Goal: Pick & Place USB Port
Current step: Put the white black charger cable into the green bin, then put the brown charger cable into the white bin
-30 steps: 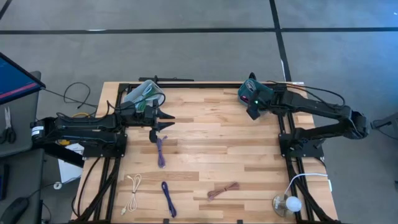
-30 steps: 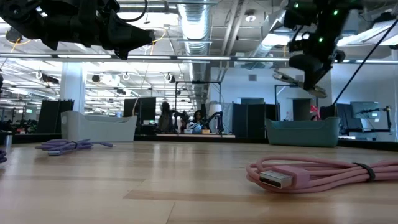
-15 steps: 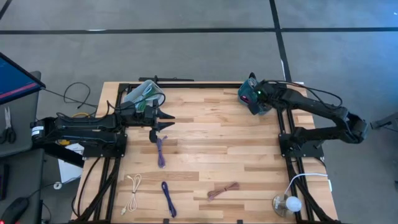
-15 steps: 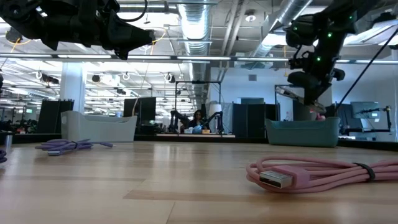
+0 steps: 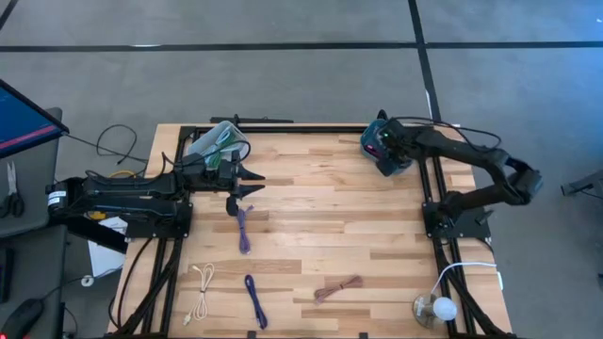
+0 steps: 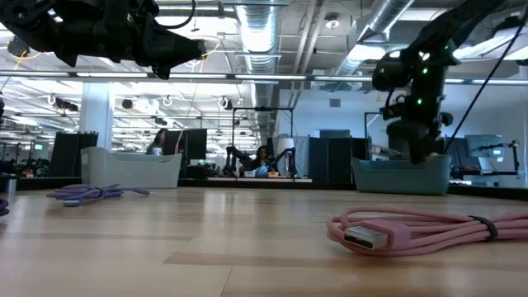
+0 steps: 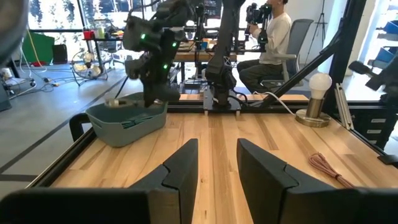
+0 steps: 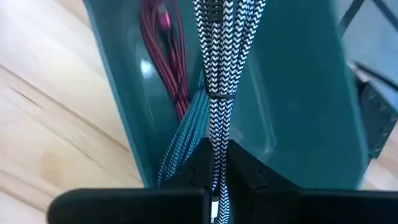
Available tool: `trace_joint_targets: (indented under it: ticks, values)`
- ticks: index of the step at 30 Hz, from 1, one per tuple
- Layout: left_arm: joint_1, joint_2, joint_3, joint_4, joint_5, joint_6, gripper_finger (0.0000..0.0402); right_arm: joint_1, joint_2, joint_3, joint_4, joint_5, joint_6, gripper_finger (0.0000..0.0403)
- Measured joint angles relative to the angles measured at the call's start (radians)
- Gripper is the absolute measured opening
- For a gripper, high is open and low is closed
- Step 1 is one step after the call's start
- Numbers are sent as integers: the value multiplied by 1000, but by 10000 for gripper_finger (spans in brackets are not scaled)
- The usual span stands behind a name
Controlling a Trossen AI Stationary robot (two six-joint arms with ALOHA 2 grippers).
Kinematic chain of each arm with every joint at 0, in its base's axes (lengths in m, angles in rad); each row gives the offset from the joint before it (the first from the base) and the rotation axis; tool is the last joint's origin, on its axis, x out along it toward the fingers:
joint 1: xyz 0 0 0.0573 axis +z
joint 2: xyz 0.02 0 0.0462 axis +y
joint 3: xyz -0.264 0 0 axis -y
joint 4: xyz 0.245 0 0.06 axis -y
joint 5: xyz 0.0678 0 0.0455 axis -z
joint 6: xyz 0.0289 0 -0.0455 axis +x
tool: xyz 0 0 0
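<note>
My right gripper (image 5: 383,151) reaches down into the teal bin (image 5: 373,157) at the table's far right corner, shut on a black-and-white braided USB cable (image 8: 222,56). A red cable (image 8: 163,43) and a teal cable (image 8: 186,134) lie inside the bin (image 8: 305,93). My left gripper (image 5: 252,184) hovers open over the table's left part, above one end of a purple cable (image 5: 244,229). In the low view the right gripper (image 6: 412,148) dips behind the bin's rim (image 6: 402,175). My right gripper (image 8: 214,180) pinches the bundled black-and-white cable near one end (image 8: 216,163) between its two fingers, which lie along the bundle. It comes from above, pointing down into the bin. The bundle, bound by a thin tie (image 8: 221,96), stretches on past the fingers inside the bin.
A blue cable (image 5: 255,299), a white cable (image 5: 200,290) and a pink cable (image 5: 337,288) lie near the table's near edge. A light bulb (image 5: 433,309) stands at the near right corner. A pale bin (image 5: 217,141) sits at the far left corner.
My right gripper has moved toward the table's far right corner and come down from well above the teal bin into it, carrying the black-and-white cable along. My left arm has kept still.
</note>
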Motion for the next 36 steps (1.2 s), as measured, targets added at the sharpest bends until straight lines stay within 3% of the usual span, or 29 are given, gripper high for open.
trace_joint_targets:
  ticks: [10, 16, 25, 31, 36]
  values:
    - [0, 0, 0, 0, 0, 0, 110, -4, 197, 0, 40, 0, -17, 10]
    - [0, 0, 0, 0, 0, 0, 110, -3, 232, 4, 83, -7, -17, 11]
    - [0, 0, 0, 0, 0, 0, 110, -3, 170, 2, 80, -28, -17, 106]
    - [0, 0, 0, 0, 0, 0, 110, 0, 99, 62, -88, -29, -14, 154]
    - [0, 0, 0, 0, 0, 0, 110, 43, 41, 136, -215, -47, 21, 171]
